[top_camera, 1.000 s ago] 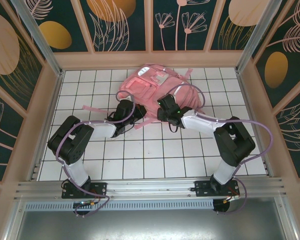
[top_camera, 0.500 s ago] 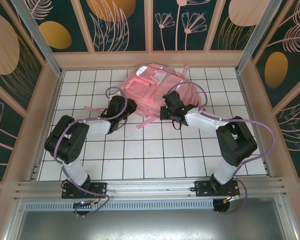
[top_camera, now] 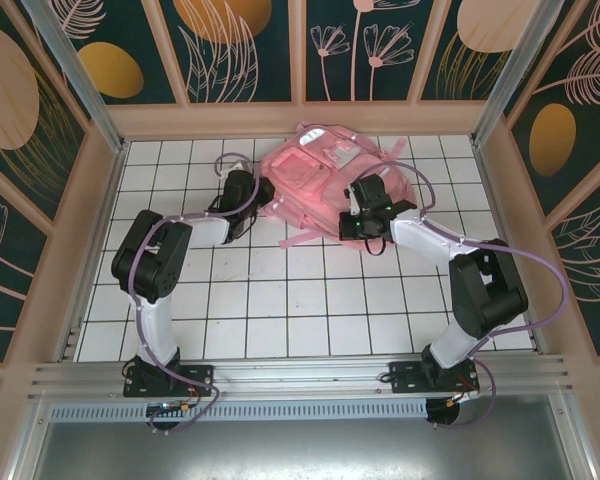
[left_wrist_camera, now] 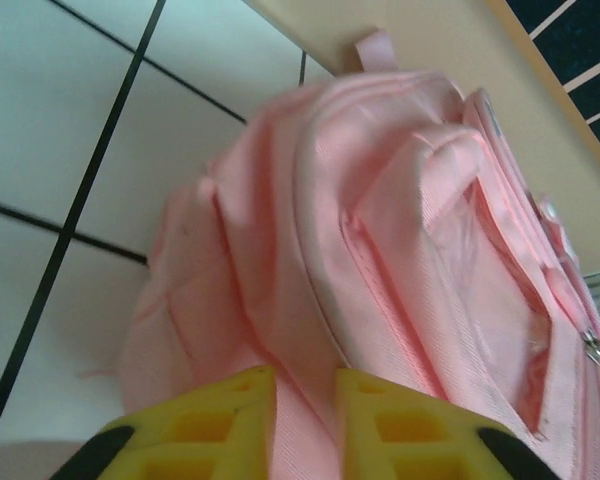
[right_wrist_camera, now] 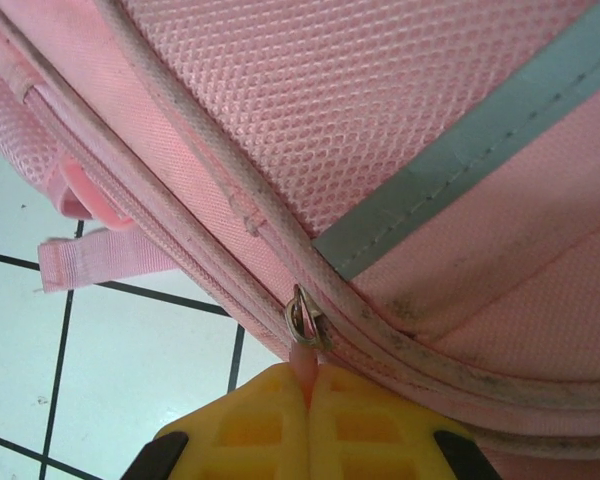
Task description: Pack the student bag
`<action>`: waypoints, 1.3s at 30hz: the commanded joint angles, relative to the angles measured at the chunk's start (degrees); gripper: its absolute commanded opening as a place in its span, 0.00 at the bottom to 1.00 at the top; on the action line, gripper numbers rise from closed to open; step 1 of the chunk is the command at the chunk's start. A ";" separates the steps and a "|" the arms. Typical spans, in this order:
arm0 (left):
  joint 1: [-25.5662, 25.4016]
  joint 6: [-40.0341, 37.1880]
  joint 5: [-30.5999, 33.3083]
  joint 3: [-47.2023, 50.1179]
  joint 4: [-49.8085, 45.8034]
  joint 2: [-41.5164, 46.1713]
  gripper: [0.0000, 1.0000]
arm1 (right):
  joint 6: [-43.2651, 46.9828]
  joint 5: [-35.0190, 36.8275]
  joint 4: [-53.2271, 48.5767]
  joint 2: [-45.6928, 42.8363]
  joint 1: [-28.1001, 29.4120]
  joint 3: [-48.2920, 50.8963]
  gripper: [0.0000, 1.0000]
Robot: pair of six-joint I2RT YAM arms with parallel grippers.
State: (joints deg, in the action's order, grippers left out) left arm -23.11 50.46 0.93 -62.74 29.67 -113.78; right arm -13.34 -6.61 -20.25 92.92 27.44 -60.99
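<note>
I see right jaws pinching the zipper pull [right_wrist_camera: 305, 328] on the student bag's [top_camera: 310, 180] near-right edge. Left jaws slightly spread at the bag's left side.

The student bag [top_camera: 315, 185] is soft pink cloth with a bumpy net weave and a smooth grey strip [right_wrist_camera: 480, 140]. Its front pocket [left_wrist_camera: 470, 265] looks shiny and see-through. The zipper ring [right_wrist_camera: 305, 320] is shiny metal. The fingers [right_wrist_camera: 255, 425] are matt yellow plastic. The table [top_camera: 280, 300] has smooth white tiles.
</note>
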 commanded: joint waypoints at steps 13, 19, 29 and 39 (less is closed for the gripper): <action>2.19 13.27 -14.44 13.73 4.63 10.51 0.97 | -3.60 -16.04 4.28 11.59 6.82 -15.90 0.00; -3.14 22.32 -14.52 20.86 15.06 12.91 0.94 | -6.34 -21.64 4.34 12.42 6.83 -18.43 0.00; -4.79 29.47 -12.82 14.83 30.40 -0.66 0.41 | -13.56 -28.25 5.47 5.95 6.59 -7.98 0.00; -3.48 25.41 -10.31 13.89 28.28 0.33 0.00 | -8.03 -13.67 -10.92 2.40 4.21 -3.77 0.00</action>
State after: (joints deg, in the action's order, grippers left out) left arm -28.95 78.06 -14.74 -47.18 56.75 -115.02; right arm -24.38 -24.91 -17.12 97.93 31.70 -66.57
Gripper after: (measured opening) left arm 0.074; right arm 0.049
